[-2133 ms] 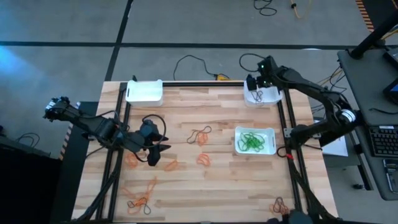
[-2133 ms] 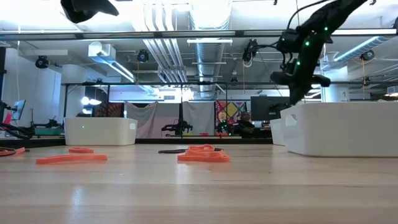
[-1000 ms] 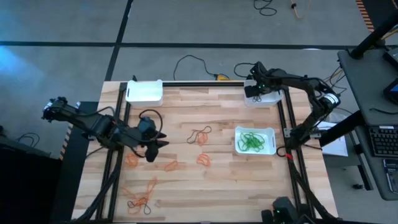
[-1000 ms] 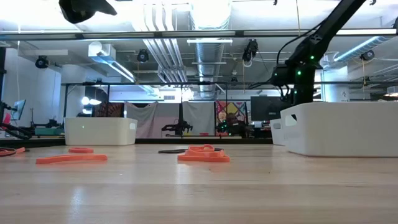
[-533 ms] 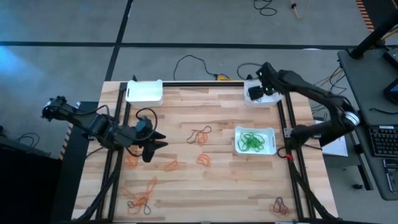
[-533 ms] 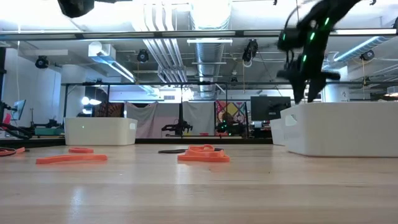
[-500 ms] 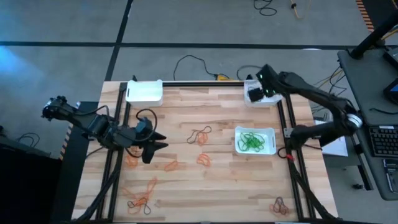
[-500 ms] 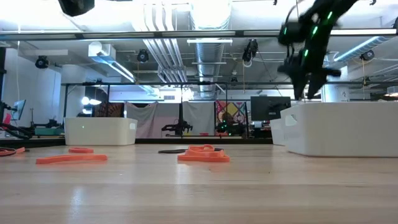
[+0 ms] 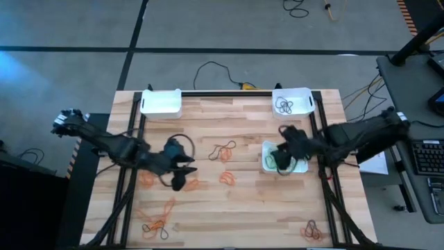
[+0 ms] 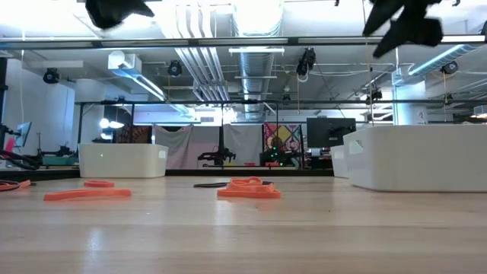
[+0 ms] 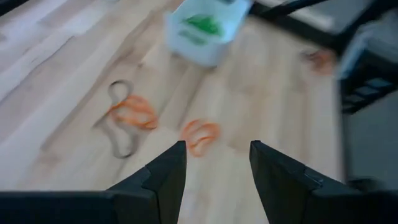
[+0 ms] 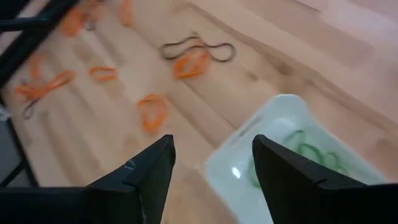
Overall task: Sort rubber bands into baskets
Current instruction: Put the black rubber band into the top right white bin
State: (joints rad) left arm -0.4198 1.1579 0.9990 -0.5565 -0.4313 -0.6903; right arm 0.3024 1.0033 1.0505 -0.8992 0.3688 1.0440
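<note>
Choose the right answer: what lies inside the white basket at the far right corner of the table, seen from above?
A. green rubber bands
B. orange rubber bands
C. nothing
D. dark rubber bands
D: in the high view, the far right basket holds a few dark rubber bands, while the green rubber bands lie in the basket nearer the middle.

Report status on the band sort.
Left gripper open, empty, over loose orange bands. Right gripper open, empty, above the green-band basket. Nothing in the way.

Grey floor [image 9: 208, 28], ceiling pipes [image 10: 205, 53]
</note>
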